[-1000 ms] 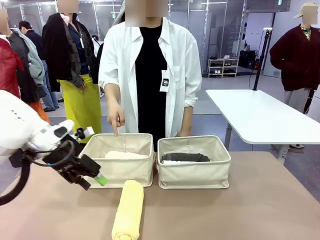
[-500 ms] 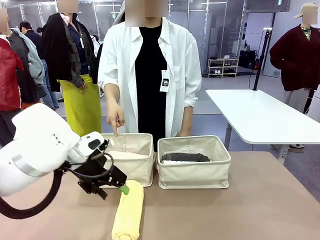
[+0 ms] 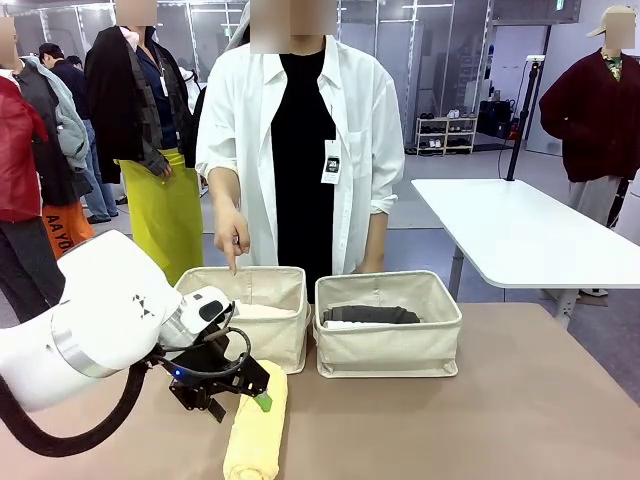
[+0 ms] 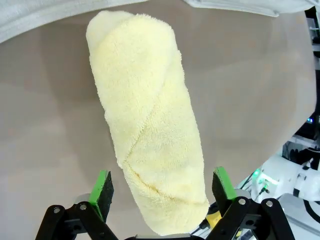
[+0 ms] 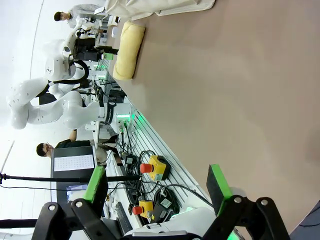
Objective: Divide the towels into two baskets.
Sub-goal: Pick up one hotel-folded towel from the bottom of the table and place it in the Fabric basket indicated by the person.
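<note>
Left gripper (image 4: 160, 192) spread wide, holding nothing, pads straddling the near end of the yellow towel (image 4: 150, 125). Roll lies on the table (image 3: 520, 400) in front of the left basket (image 3: 245, 335), long axis running away from the gripper. Right gripper (image 5: 157, 192) also wide, empty, well apart; left arm is nearer.

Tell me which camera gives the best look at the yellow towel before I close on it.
The left wrist view: the yellow towel lies lengthwise between the open left gripper pads. The front view shows it partly behind the gripper. The right wrist view shows it small and far off.
</note>
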You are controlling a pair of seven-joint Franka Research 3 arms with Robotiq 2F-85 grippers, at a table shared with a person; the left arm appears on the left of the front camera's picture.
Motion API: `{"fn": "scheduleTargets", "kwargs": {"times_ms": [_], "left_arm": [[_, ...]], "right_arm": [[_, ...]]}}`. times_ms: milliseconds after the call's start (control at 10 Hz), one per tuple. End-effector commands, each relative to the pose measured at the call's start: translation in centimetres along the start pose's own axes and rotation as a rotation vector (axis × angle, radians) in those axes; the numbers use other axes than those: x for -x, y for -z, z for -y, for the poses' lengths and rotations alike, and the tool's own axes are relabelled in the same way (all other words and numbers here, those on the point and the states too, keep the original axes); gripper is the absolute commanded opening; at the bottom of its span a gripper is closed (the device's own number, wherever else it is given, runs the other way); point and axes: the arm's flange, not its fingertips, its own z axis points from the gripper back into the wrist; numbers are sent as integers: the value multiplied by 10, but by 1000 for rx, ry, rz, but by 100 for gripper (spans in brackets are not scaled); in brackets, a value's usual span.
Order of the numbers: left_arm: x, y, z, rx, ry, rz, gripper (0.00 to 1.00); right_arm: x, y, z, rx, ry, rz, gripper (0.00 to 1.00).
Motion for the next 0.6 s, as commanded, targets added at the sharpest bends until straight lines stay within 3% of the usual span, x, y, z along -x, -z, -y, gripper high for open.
{"fn": "scheduleTargets", "kwargs": {"times_ms": [0,500], "left_arm": [[16,11,-2,16,-48,-12,100],[12,35,2,85,-11,-79,100]], "right_arm": [[3,-1,-3,4,-6,-8,100],[3,-1,-3,4,-6,-8,100]]}}
